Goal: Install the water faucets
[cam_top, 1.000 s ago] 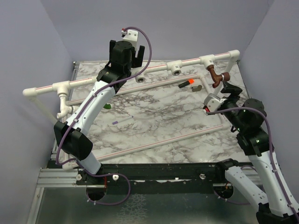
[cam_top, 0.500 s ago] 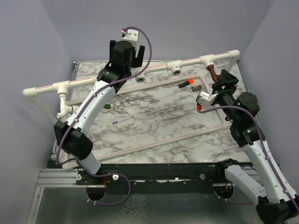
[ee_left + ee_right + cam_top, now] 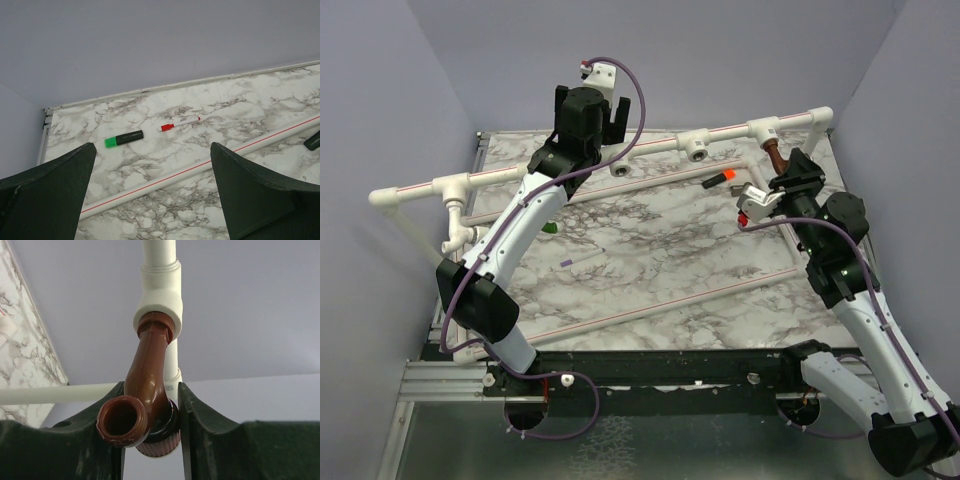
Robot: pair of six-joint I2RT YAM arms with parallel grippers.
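A dark reddish-brown water faucet (image 3: 150, 365) hangs from a white tee fitting (image 3: 159, 290) on the pipe frame at the back right. My right gripper (image 3: 150, 412) is shut on it: both fingers press the sides of its lower body, and its open spout mouth faces the camera. From above, only the faucet's stem (image 3: 775, 153) shows over my right gripper (image 3: 788, 180). A white faucet (image 3: 454, 238) hangs from the tee at the far left. My left gripper (image 3: 590, 102) is raised at the back, open and empty; in its wrist view the left gripper (image 3: 152, 165) stands over a pipe.
A white pipe frame (image 3: 650, 146) runs along the back. The frame's red-striped base pipes (image 3: 660, 300) lie on the marble table (image 3: 660, 235), with an orange-and-black cylinder (image 3: 718, 180) and a pen (image 3: 582, 259). A green-capped marker (image 3: 124, 138) and a red-tipped pen (image 3: 180, 123) show in the left wrist view.
My right gripper has moved toward the back onto the brown faucet and closed on it. The left arm has not moved.
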